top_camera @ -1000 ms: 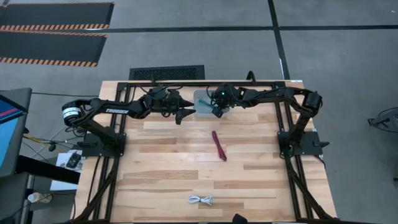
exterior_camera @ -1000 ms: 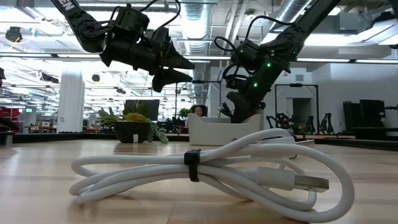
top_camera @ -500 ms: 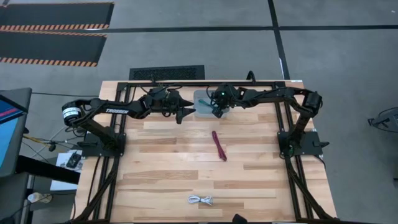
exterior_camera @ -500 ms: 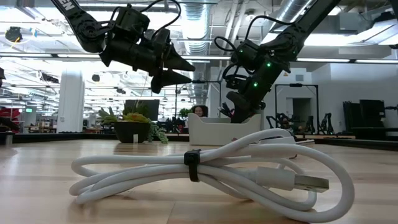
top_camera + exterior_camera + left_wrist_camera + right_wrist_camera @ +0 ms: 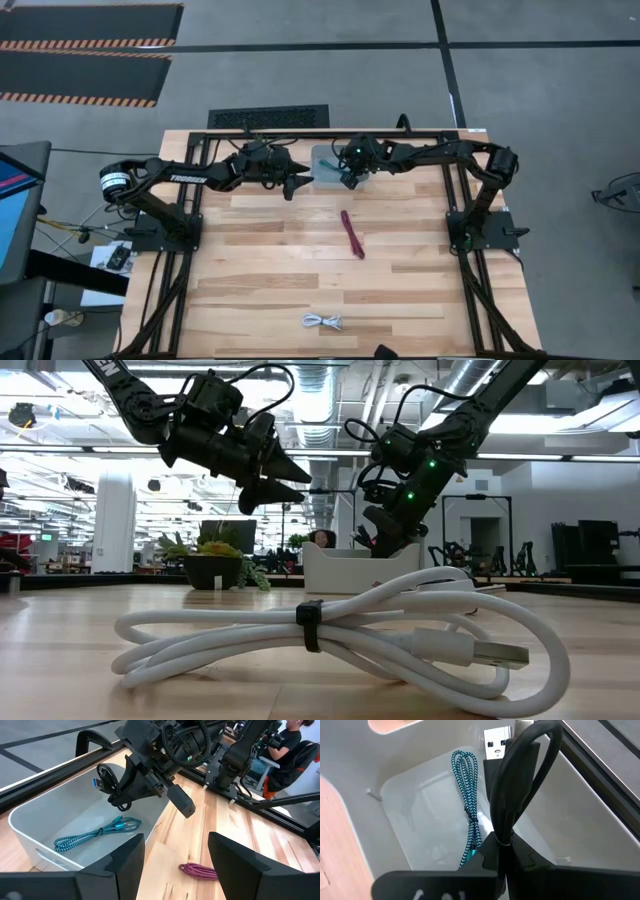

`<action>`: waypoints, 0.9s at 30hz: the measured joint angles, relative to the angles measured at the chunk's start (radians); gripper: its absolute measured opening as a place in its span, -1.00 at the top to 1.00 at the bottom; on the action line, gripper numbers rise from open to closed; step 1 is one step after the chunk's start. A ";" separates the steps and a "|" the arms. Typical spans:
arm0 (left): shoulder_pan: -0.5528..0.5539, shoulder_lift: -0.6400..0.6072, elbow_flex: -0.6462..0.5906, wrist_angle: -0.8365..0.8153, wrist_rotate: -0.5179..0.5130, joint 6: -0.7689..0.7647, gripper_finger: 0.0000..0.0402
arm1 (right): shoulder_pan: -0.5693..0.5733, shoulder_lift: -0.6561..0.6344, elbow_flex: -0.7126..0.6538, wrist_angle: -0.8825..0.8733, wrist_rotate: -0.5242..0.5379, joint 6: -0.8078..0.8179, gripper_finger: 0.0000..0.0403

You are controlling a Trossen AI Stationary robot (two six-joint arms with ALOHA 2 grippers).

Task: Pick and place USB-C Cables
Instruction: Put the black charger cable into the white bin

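Note:
My right gripper (image 5: 346,180) hovers over the white bin (image 5: 322,160) at the table's far edge, shut on the black cable bundle (image 5: 517,780). The teal cable (image 5: 468,795) lies on the bin's floor, and the left wrist view shows it too (image 5: 97,834). The maroon cable (image 5: 352,233) lies flat mid-table. The white coiled cable (image 5: 322,322) rests near the near edge and fills the low view (image 5: 330,635). My left gripper (image 5: 297,183) is open and empty, raised just left of the bin. My right gripper pinches the black bundle between its two shut fingers at the tied waist (image 5: 504,837), near one end. The looped cable and its USB plug (image 5: 496,742) stick out past the fingertips. The bundle is lifted clear, above the bin's inside and the teal cable.
A potted plant (image 5: 215,560) stands beyond the table's far left part in the low view. A black metal frame (image 5: 300,134) runs around the table's far edge and sides. A person (image 5: 285,750) sits in the room behind. Bare wood lies between the maroon and white cables.
My left gripper has tipped its fingertips slightly downward while staying beside the bin. My right gripper and the black cable have held still over the bin.

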 joint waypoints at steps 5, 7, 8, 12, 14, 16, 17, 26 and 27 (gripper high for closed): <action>0.000 0.000 0.000 0.001 0.000 0.007 -0.04 | 0.000 0.000 0.000 -0.008 -0.002 0.005 0.90; 0.000 0.000 0.000 0.002 0.000 0.017 -0.04 | 0.000 0.000 0.000 -0.017 -0.002 0.005 0.87; 0.000 0.000 0.000 0.002 -0.003 0.020 -0.04 | 0.000 0.000 0.000 -0.021 -0.002 0.005 0.86; 0.000 0.000 0.000 0.005 -0.016 0.020 -0.04 | 0.000 0.000 0.000 -0.026 -0.002 0.008 0.83; 0.000 0.000 0.000 0.009 -0.015 0.020 -0.04 | 0.000 0.000 0.000 -0.023 -0.002 0.015 0.83; 0.000 0.000 0.000 0.008 -0.015 0.020 -0.04 | 0.000 0.000 0.000 -0.022 -0.001 0.021 0.83; 0.000 0.000 0.000 0.008 -0.015 0.020 -0.04 | 0.000 0.000 0.000 -0.023 -0.001 0.027 0.83; 0.000 0.000 0.000 0.008 -0.015 0.020 -0.04 | 0.000 0.000 -0.035 0.021 0.004 0.037 0.82; 0.000 0.000 0.000 0.008 -0.014 0.020 -0.04 | 0.000 -0.001 -0.039 0.025 0.006 0.037 0.82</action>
